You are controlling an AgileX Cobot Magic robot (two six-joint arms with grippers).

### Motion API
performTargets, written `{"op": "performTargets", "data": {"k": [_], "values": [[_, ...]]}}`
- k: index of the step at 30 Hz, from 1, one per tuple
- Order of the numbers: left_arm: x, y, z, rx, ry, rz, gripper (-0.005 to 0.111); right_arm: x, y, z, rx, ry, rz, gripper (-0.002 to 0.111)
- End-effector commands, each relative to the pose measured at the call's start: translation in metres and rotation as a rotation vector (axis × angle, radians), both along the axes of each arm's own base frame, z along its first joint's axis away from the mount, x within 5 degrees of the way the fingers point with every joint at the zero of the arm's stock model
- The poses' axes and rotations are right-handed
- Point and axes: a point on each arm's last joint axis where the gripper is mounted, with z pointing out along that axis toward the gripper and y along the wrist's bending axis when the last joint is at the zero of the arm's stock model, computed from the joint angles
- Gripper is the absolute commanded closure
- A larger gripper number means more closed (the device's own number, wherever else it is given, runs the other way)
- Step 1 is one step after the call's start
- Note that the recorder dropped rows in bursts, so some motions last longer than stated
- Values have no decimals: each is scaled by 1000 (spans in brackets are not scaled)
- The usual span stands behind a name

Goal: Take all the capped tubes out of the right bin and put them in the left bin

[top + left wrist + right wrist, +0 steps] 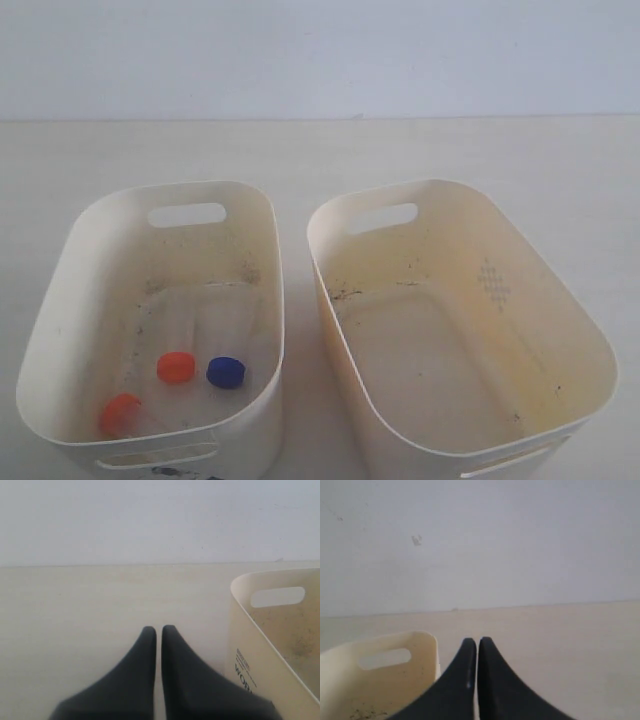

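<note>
In the exterior view two cream bins stand side by side on the counter (300,150). The left bin (52,330), lower left of the frame, holds three tubes that show mainly by their caps. One orange-capped tube (176,367) and the blue-capped tube (226,372) lie close together. A second orange-capped tube (120,412) lies nearer the bottom edge. Their clear bodies nearly vanish against the speckled floor, so I cannot tell which way they lie. The right bin (590,350) shows a bare yellowish floor with no tube on it. Its front is cut off by the bottom edge, so a strip of floor may be hidden there. Neither arm appears here. I judge the transfer to be nearly or wholly done, and I see no fourth tube anywhere.

In the left wrist view the left gripper (158,628) sits at bottom centre, its jaws together and holding nothing. The left bin, with its dark print, stands at the right edge, and no tube shows inside.

In the right wrist view the right gripper (473,640) also has its jaws together and empty. A bin's handle end fills the lower left, probably the right bin. If a tube remains there, this arm is the nearer one.
</note>
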Motion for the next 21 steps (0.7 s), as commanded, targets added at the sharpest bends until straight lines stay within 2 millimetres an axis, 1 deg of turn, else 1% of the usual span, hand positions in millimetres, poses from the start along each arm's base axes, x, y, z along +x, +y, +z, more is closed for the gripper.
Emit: {"op": "performTargets", "data": {"k": [1,3,8,14,16,21], "values": [[0,0,1,-8,-8,3,102,5,-4,-25,-16,-19,-48,107],[0,0,1,-8,-8,3,102,5,-4,-26,-19,-8,-44,107],[0,0,1,-8,-8,3,102,5,-2,-36,-139,101,-15,107],[0,0,1,-8,-8,3,102,3,-4,-46,-168,211,-28,107],[0,0,1,-8,-8,3,102,3,-5,-47,-196,218,-32,107],[0,0,1,-8,-8,3,102,3,-5,-47,-190,220,-33,107]]}}
